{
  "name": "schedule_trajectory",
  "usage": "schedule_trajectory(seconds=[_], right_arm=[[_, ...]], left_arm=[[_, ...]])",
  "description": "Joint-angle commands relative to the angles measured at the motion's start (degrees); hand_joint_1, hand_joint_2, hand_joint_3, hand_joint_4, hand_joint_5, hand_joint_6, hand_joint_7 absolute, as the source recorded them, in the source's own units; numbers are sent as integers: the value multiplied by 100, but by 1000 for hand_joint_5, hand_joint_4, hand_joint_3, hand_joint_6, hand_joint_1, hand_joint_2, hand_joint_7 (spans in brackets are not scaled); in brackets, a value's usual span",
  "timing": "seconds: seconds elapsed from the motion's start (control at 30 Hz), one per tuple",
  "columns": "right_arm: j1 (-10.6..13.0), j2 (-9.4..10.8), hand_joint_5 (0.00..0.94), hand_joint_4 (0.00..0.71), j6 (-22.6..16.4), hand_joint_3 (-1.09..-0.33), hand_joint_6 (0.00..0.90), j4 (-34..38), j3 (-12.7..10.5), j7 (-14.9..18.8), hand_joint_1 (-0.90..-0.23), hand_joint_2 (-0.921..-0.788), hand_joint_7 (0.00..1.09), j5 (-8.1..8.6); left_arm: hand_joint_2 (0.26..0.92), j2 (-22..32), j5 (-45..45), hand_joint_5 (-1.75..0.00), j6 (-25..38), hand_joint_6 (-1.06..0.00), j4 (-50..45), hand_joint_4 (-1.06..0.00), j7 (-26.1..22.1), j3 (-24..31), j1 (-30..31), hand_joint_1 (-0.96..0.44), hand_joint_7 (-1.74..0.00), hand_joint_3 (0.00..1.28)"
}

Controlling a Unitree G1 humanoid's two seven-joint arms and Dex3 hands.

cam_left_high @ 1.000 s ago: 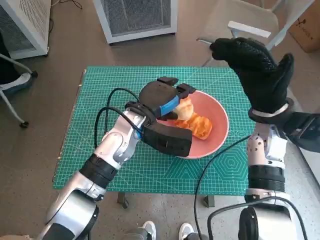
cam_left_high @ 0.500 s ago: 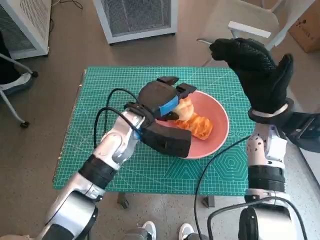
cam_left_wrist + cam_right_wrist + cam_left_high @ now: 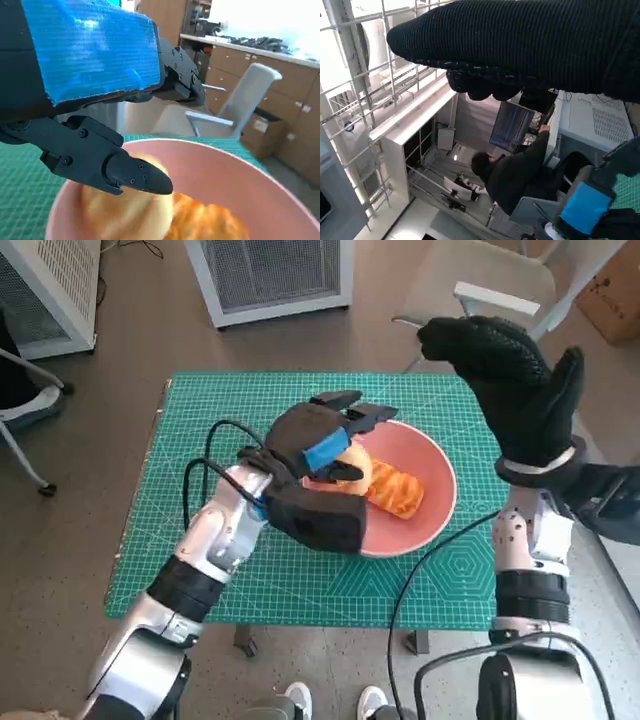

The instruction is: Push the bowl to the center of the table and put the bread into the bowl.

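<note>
1. The bread (image 3: 385,487) lies in the pink bowl (image 3: 435,495) at frame centre — its left end hidden by the left hand (image 3: 318,440).
2. Left hand's fingers spread, gripping a round bun.
3. Right hand (image 3: 520,390) raised at upper right — fingers apart, empty.

Lab: monitor (image 3: 512,127), wire racks (image 3: 380,65)

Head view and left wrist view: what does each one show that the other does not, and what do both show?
Only the head view shows the right hand raised beside the table and shoes at the near edge. Only the left wrist view shows wooden cabinets and a countertop behind. Both show the left hand over the pink bowl, the bread inside it, and a pale chair.
</note>
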Motion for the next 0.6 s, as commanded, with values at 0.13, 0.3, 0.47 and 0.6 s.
schedule_trajectory(seconds=[0.13,0.3,0.47,0.6], right_arm=[[120,-11,1,268,74,-750,77,13,30,-35,-665,-921,538,-67],[121,1,1,269,105,-747,76,-10,45,-62,-672,-921,540,-64],[108,0,0,268,132,-739,74,-10,49,-62,-682,-921,542,-60],[101,2,0,267,126,-735,72,-6,53,-63,-682,-921,545,-73]], left_arm=[[921,41,-251,0,174,-361,-314,-211,-262,198,156,-534,-140,82],[921,23,-406,0,170,-358,-350,-205,-226,326,235,-524,-131,84],[921,-16,-619,-1,170,-361,-420,-206,-258,496,316,-513,-127,83],[921,-37,-840,-10,80,-368,-435,-225,-235,643,388,-493,-127,80]])
